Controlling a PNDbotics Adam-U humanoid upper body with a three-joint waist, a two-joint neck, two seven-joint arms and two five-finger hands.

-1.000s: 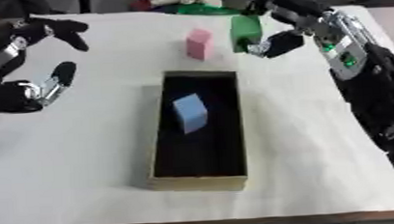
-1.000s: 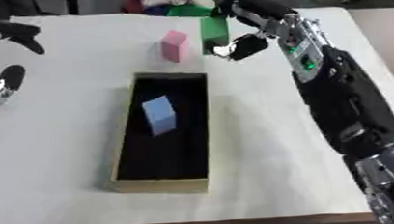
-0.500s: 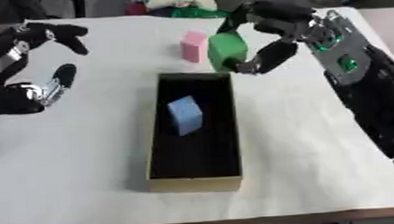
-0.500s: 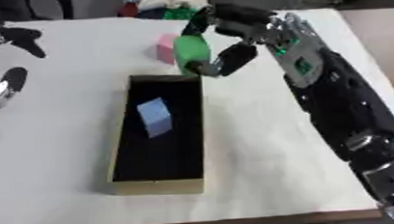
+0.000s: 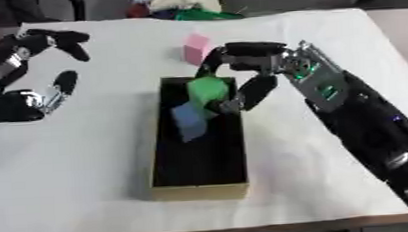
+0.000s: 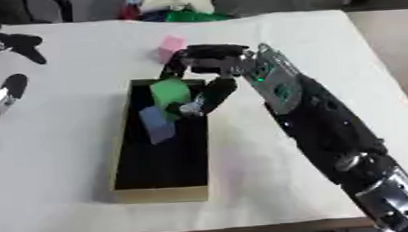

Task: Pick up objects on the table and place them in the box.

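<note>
My right hand (image 5: 249, 70) hovers over the far end of the long black box (image 5: 168, 175), fingers and thumb curled round a green block (image 5: 208, 89). Just under the green block, a light blue block (image 5: 189, 121) stands inside the box. A pink block (image 5: 196, 46) stands on the white table beyond the box's far end. My left hand (image 5: 32, 72) is raised at the left edge, fingers relaxed and holding nothing.
White, green and red things (image 5: 184, 4) lie in a heap at the table's far edge. The white cloth-covered table (image 5: 70, 170) stretches on both sides of the box. The near end of the box holds nothing.
My right hand has carried the green block from beside the pink block toward me and down, over the far end of the box. The left hand has barely moved.
</note>
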